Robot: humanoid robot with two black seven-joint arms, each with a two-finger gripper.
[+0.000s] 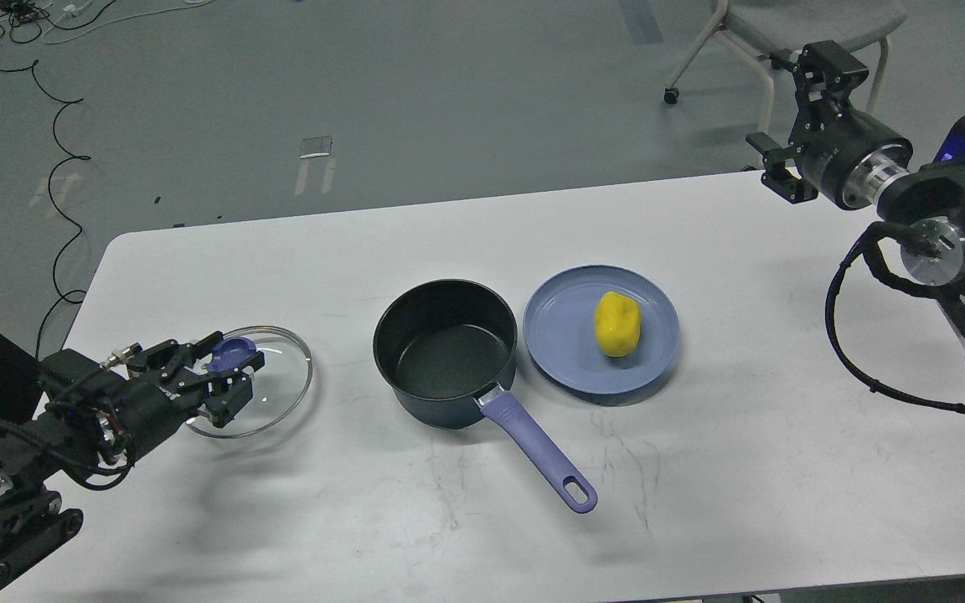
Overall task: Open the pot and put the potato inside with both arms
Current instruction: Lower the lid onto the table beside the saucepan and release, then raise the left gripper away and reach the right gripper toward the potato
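Two arms, left end effector [227, 373] clasping lid knob [229, 353], right end effector [797, 126] raised, released, pot [446, 352] uncovered

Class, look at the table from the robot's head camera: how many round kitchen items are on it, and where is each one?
3. The glass lid lies at the left, at the left end effector. The pot stands in the middle, open. The blue plate sits just right of it, holding the potato.

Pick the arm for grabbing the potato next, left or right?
Right. The potato lies on the blue plate, right of the open pot. The right gripper is open and empty on that side. The left gripper is at the lid knob, with the pot between it and the potato.
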